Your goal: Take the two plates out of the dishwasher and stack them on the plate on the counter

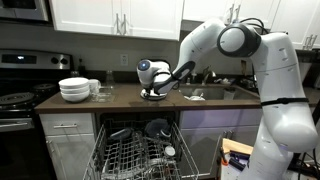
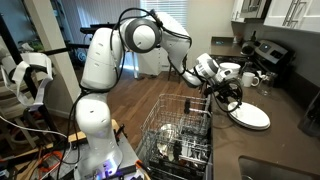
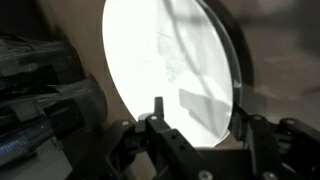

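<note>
1. In an exterior view the dishwasher [image 1: 140, 150] stands open at bottom centre with its rack [image 1: 130, 160] pulled out. Dark round dishes [image 1: 157, 128] stand on edge towards the back of the rack; I cannot tell how many.
2. Just above it, at frame centre, my gripper [image 1: 155, 92] sits low on the counter [image 1: 120, 101], over a plate [image 1: 152, 96] that I can barely make out here.
3. A stack of white bowls [image 1: 75, 90] sits centre left, well apart from me. The stove [image 1: 15, 100] is at the left edge and the sink [image 1: 210, 93] is right of centre.
4. In an exterior view from the other end, the white plate [image 2: 252, 117] lies flat at centre right, near the counter's [image 2: 295, 100] front edge. My gripper [image 2: 225, 93] is at its left rim.
5. The rack [image 2: 180, 130], lower centre, holds dark dishes and sits just below and left of the plate. Bowls [image 2: 232, 72] and a mug [image 2: 250, 78] stand beyond the plate, with bare counter to its right.
6. In the wrist view the plate [image 3: 170, 70] fills the upper centre, glaring white. My fingers [image 3: 155, 118] stand apart at the bottom, one over the plate's face and one outside its rim, so my gripper [image 3: 200, 130] is open. I cannot tell whether either finger touches. Clear glasses [image 3: 40, 80] show at the left edge.
</note>
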`<state>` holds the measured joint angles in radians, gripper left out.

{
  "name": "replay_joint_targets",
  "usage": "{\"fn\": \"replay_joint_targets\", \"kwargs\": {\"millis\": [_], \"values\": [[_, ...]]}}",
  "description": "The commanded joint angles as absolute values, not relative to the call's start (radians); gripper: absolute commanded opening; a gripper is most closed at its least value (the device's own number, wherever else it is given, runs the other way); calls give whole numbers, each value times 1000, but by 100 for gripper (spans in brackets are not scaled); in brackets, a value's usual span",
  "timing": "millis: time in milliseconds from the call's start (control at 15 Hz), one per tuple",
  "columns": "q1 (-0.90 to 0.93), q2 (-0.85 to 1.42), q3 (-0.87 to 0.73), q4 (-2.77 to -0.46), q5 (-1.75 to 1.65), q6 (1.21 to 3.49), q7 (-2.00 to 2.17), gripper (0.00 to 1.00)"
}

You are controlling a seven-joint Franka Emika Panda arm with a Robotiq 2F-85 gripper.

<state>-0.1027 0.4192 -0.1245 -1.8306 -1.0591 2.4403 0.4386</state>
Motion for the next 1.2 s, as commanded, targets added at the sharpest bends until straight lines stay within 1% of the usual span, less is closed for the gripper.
{"fn": "replay_joint_targets", "kwargs": {"millis": [0,67,133,200,333,533,600,800,867,1000,1133], "values": [[-101,388,-114,-1854,-993,2457,362,77],[-98,382,-113,-1857,-981,2456,351,82],[-96,379,-112,-1858,-971,2458,342,81],[-95,376,-113,-1859,-965,2458,336,85],[-93,373,-112,-1860,-952,2459,327,83],[-78,370,-123,-1860,-966,2450,344,82],[-68,374,-129,-1857,-983,2438,359,86],[-51,378,-139,-1853,-1011,2419,377,93],[-48,377,-140,-1854,-1012,2418,375,90],[-38,372,-145,-1857,-1023,2411,382,89],[-28,370,-147,-1858,-1034,2402,386,90]]}}
